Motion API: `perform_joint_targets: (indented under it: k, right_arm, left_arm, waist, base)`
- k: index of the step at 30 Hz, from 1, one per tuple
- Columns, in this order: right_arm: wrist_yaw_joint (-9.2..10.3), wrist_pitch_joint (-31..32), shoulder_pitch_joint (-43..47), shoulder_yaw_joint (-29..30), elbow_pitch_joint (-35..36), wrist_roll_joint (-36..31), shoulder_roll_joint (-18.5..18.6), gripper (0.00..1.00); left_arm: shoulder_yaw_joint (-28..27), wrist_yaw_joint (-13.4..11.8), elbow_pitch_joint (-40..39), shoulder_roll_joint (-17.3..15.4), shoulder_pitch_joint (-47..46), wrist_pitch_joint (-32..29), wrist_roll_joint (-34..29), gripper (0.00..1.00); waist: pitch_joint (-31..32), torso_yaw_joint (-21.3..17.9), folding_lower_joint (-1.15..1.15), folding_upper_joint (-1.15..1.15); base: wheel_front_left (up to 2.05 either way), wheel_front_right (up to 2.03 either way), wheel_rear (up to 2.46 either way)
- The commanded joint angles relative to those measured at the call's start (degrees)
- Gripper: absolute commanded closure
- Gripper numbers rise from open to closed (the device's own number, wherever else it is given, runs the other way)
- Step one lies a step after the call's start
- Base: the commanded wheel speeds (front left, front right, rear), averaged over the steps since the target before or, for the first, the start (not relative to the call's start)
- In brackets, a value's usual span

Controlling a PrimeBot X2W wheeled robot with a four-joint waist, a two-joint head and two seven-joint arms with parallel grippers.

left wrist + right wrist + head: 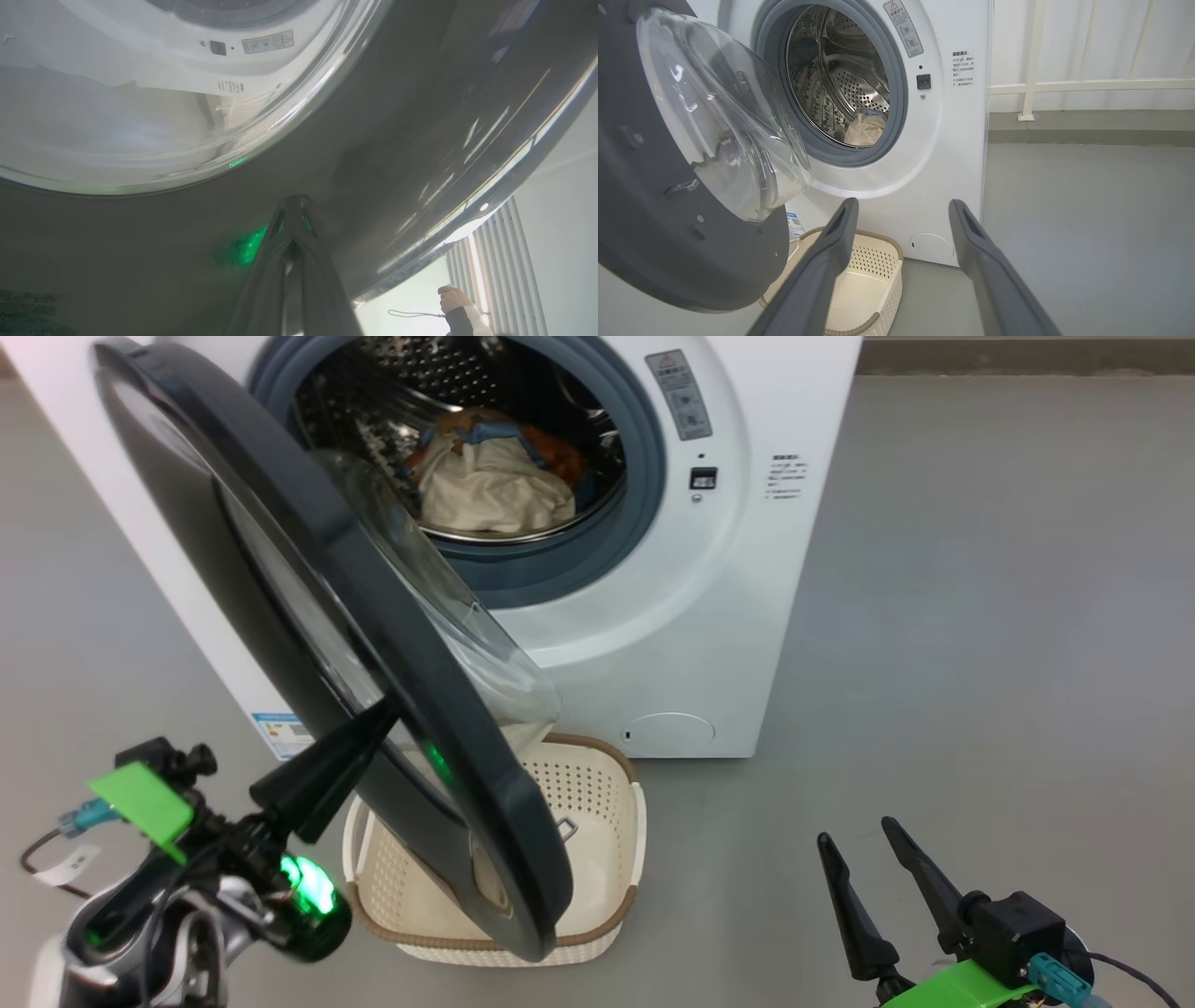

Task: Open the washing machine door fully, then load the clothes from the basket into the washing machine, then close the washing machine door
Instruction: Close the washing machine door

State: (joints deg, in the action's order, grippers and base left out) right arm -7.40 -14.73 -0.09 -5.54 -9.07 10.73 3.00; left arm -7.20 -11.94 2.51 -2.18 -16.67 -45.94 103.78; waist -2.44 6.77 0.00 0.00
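Head view: the left gripper (385, 709) is clenched, its two dark fingers pressed together into one point, holding nothing. That point touches the glossy outer face of the washing machine door (392, 644), between the door's window and its upper rim. The door stands partly open, swung out from the washing machine (728, 616), and its lower edge hangs over the basket (597, 784), which sits on the floor just in front of the machine. The clothes (490, 485), cream fabric with orange and blue, lie inside the steel drum, well beyond the left gripper's tip. The right gripper (855, 831) is released, fingers spread and holding nothing, low on the right, well apart from the door and the basket.
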Motion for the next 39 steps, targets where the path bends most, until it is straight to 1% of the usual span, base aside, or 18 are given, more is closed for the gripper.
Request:
perform_joint_targets:
  k: [1, 15, 18, 21, 24, 31, 39]
  right_arm:
    - [-0.09, -0.27, -1.88, -1.85, 1.2, -0.21, -0.12, 0.0]
    - [-0.09, -0.27, -1.66, -3.6, 0.31, -0.51, -0.04, 0.0]
    - [-0.09, -0.27, -1.83, -4.16, 0.13, -0.4, 0.0, 0.0]
    - [-0.09, -0.27, -2.04, -4.6, -0.01, -0.33, 0.14, 0.0]
    - [-0.09, -0.27, -2.01, -4.9, -0.08, -0.37, 0.33, 0.0]
    - [-0.09, -0.27, -1.66, -5.18, 0.06, -0.55, 0.76, 0.0]
    - [-0.09, -0.27, -1.52, -4.91, 0.15, -0.55, 1.23, 0.0]
  left_arm:
    - [-0.62, 1.17, 0.03, -0.7, -3.48, 1.24, 1.44, 1.0]
    - [7.25, 9.65, 17.91, -0.7, -16.21, 14.57, 5.97, 1.0]
    - [7.98, 11.93, 22.17, -0.7, -18.93, 18.16, 5.24, 1.0]
    - [8.17, 14.19, 27.27, -0.7, -22.01, 21.58, 3.18, 1.0]
    - [7.93, 15.96, 32.18, -0.7, -24.93, 24.26, 1.44, 1.0]
    - [6.29, 18.55, 40.9, -1.03, -30.41, 29.34, -0.89, 1.0]
    - [5.18, 19.36, 45.55, -1.18, -33.86, 32.92, -2.97, 1.0]
  waist:
    - [0.22, -0.95, 0.0, 0.0]
    - [1.69, -5.73, 0.0, 0.0]
    - [1.75, -7.09, 0.0, 0.0]
    - [1.66, -8.54, 0.0, 0.0]
    - [1.52, -9.92, 0.0, 0.0]
    - [0.95, -12.53, 0.0, 0.0]
    - [0.73, -13.41, 0.0, 0.0]
  base:
    - [0.0, 0.0, 0.0]
    - [0.0, 0.0, 0.0]
    - [0.0, 0.0, 0.0]
    - [0.0, 0.0, 0.0]
    - [0.0, 0.0, 0.0]
    - [0.0, 0.0, 0.0]
    - [0.0, 0.0, 0.0]
